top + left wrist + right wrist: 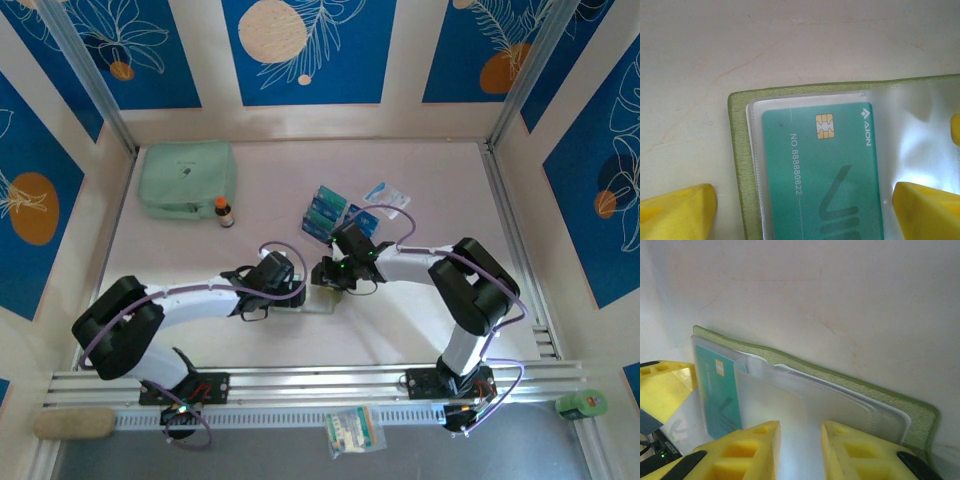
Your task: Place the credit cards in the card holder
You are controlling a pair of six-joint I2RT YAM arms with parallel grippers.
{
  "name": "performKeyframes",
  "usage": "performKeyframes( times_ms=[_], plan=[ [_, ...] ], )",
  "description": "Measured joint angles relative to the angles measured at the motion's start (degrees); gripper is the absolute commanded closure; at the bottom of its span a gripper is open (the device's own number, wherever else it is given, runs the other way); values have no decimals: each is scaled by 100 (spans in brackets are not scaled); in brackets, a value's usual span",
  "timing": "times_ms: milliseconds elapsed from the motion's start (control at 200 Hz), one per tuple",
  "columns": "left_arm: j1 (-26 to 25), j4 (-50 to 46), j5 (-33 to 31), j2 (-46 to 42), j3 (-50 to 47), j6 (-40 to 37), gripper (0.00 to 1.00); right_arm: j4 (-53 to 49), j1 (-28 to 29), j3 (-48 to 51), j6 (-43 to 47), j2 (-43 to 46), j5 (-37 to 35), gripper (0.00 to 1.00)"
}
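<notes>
The olive-green card holder (322, 301) lies open on the table between both grippers. In the left wrist view its green edge (740, 150) frames a clear pocket holding a teal credit card (820, 175) with a gold chip. My left gripper (805, 220) is wide open over that half, one yellow finger on each side of the card. My right gripper (800, 455) is open a little, its fingers (740, 450) apart over the clear pocket leaves of the card holder (865, 387); the teal card (720, 400) shows to the left. More credit cards (325, 212) lie stacked behind.
A white-and-blue flat packet (388, 194) lies right of the card stack. A mint-green zip pouch (187, 178) sits at the back left with a small brown bottle (224, 211) beside it. Both arms meet mid-table, left gripper (303, 297) and right gripper (328, 276) almost touching.
</notes>
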State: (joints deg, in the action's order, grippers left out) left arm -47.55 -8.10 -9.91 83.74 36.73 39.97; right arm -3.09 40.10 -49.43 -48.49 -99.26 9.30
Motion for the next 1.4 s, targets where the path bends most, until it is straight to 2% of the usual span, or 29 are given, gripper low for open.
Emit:
performKeyframes(
  times_ms=[220,355,485,585,760,940,1145,1400],
  plan=[
    [0,-2,28,-74,-13,4,3,63,13,-50,0,2,227,71],
    [-2,-94,20,-372,-48,9,0,90,55,-105,-26,44,319,61],
    [-11,-271,-129,-1016,-140,22,0,90,105,-184,-122,192,339,50],
    [-11,-444,-317,-1545,-203,33,0,70,192,-348,-160,234,339,46],
    [-9,-662,-621,-2291,-407,107,0,9,387,-721,-208,173,332,44],
    [7,-791,-776,-2745,-636,179,0,-11,546,-1130,-264,-317,339,43],
    [44,-872,-824,-2879,-793,179,0,-85,638,-1429,-328,-822,339,43],
    [83,-866,-815,-2826,-977,177,0,-81,640,-1475,-409,-887,339,43]
  ],
)
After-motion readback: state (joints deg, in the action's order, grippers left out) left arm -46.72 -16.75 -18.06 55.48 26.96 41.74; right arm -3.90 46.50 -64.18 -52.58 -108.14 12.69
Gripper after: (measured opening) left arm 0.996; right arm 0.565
